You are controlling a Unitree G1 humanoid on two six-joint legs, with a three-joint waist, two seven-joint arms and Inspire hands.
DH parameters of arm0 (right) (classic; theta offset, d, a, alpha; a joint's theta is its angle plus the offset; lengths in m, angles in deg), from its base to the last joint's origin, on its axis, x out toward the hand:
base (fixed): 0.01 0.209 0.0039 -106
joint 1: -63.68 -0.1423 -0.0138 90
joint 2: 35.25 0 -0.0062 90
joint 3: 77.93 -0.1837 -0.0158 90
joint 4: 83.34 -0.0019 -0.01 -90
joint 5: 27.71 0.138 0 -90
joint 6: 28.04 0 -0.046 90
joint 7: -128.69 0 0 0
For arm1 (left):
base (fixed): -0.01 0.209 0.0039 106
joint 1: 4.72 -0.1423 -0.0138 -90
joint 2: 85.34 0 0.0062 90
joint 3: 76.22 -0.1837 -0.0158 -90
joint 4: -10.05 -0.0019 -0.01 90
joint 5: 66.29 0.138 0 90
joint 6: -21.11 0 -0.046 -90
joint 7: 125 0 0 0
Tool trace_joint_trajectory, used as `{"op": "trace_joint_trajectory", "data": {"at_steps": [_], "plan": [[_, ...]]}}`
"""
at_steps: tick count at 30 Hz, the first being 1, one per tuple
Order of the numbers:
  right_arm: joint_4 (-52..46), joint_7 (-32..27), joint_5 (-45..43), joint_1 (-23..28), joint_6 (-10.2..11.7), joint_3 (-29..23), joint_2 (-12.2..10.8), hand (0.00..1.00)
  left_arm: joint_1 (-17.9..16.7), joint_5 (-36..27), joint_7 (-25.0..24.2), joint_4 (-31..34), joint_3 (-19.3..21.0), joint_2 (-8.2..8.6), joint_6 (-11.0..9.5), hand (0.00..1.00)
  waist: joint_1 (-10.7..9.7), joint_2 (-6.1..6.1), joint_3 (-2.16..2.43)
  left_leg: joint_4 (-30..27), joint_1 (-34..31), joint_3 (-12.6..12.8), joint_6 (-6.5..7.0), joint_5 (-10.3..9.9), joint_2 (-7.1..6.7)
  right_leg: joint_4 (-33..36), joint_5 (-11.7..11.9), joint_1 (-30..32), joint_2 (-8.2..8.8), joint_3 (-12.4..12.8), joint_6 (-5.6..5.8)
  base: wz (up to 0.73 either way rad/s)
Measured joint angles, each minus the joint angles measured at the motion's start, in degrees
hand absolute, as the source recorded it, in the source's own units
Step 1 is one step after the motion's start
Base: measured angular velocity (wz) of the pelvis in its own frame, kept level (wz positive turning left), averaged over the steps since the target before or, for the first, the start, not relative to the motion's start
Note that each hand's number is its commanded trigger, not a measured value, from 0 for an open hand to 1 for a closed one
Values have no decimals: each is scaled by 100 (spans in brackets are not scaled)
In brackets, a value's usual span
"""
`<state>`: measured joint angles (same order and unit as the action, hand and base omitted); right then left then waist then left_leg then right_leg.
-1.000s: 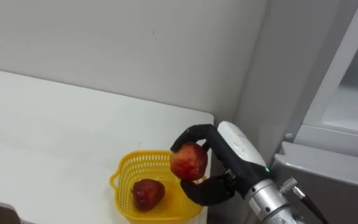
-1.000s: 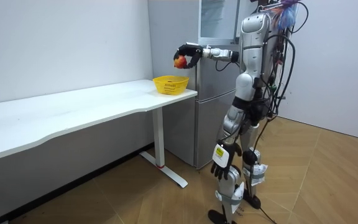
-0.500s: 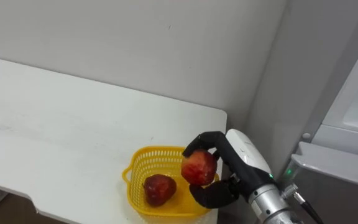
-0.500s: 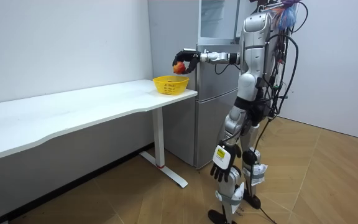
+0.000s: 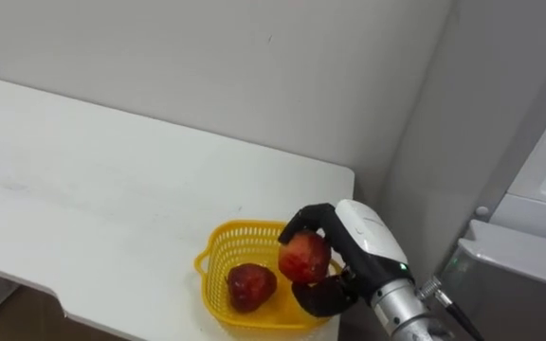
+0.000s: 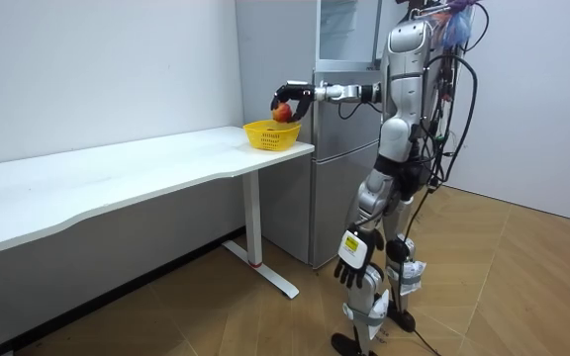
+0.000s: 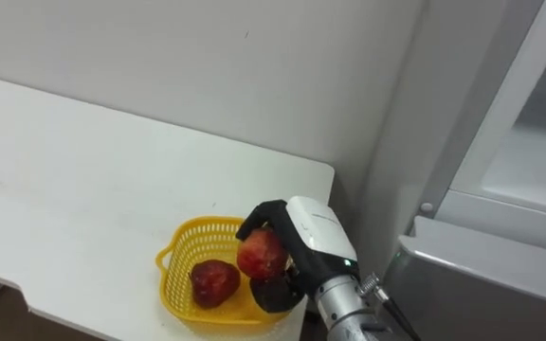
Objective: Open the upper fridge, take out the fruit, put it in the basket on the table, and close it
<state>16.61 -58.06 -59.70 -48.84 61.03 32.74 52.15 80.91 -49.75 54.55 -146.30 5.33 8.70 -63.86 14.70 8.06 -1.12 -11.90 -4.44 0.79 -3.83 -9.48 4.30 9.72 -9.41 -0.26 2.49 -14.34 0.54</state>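
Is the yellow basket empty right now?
No, one red apple lies inside the yellow basket, while the right hand holds a second apple above its rim.

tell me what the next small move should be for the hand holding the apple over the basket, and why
Probably lower the right hand a little and open its fingers. They curl round a red apple that hangs just above the yellow basket, beside the second apple lying inside. A short drop should keep it from bouncing out onto the white table.
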Motion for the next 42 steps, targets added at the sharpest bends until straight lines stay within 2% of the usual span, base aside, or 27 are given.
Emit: {"op": "trace_joint_trajectory", "data": {"at_steps": [8, 11, 16, 23, 30, 38, 42], "plan": [[275, 3, 47, -1, 2, 68, -20, 0, -9, 76, -15, 61, 41, 3, 1, 0, 6, 4, -7, 7, -42, -3, 0, 0, 1, 11, 0, 44, 1, -32, 0, 0], [287, 23, 329, -23, 4, 67, -15, 0, 23, 115, -20, 41, 35, 0, -2, 0, 4, 5, -9, 8, -29, -1, 0, 0, 2, 12, 0, 46, 4, -55, 0, 0], [288, 69, 431, -79, 4, 68, -19, 0, 13, 125, -28, 83, 39, -8, -1, 0, 2, 12, -35, 10, -36, 3, 0, 0, 2, 13, 0, 55, 5, -70, 0, 0], [298, 69, 426, -80, 4, 67, -18, 0, 21, 171, -28, 124, 44, -9, -1, 0, 2, 27, -27, 5, -89, 0, 0, 0, 2, 13, 0, 107, 9, -97, 0, 0], [298, 66, 466, -96, 4, 62, -16, 0, 29, 171, -31, 114, 42, -10, 7, 0, -14, 26, -27, 8, -99, 0, 1, 0, 1, 13, 0, 99, 33, -297, 0, 0], [297, 46, 471, -123, 4, 63, -15, 0, 11, 167, -36, 109, 39, -13, 7, 0, -13, 27, -26, 4, -101, 1, 1, 0, 2, 13, 0, 86, 33, -305, 0, 0], [293, 37, 745, -225, 8, 63, -15, 0, 57, 138, -25, -9, 30, -13, -1, 0, -32, 27, -26, -3, -91, 0, 1, 0, 2, 12, 0, 58, 33, -304, 0, 0]]}}
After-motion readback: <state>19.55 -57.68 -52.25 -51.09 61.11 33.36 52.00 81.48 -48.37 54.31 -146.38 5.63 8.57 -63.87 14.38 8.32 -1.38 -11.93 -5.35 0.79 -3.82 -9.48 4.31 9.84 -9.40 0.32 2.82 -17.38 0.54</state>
